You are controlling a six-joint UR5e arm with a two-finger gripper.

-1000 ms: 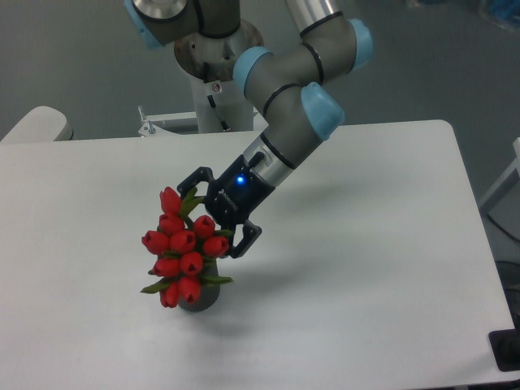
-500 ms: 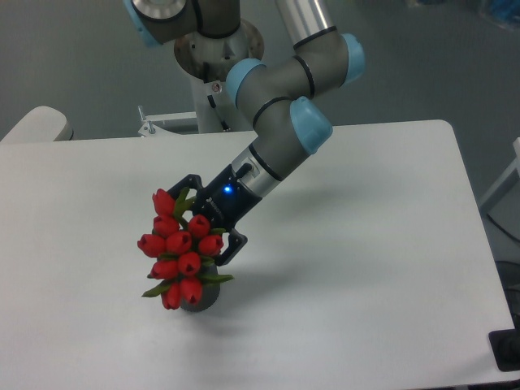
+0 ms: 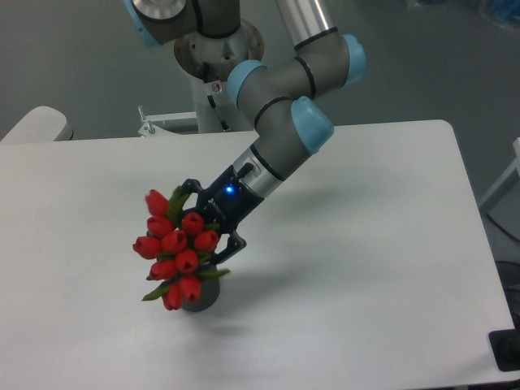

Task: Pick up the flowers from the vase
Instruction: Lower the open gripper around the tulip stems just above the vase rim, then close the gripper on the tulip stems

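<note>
Gripper [image 3: 205, 223] fingers are seen on either side of the flowers [image 3: 175, 244], pressed into the bunch — whether it is actually clamped cannot be told. Since the earlier frames the bunch has been pushed left, stems in the vase [image 3: 200, 299] on the table [image 3: 366, 244]. No writing is legible — only a blue light.

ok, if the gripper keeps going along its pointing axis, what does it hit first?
The flowers. The gripper points down-left into the bunch, its jaws already straddling it behind the buds. Beyond that lies the table, though depth is uncertain.
</note>
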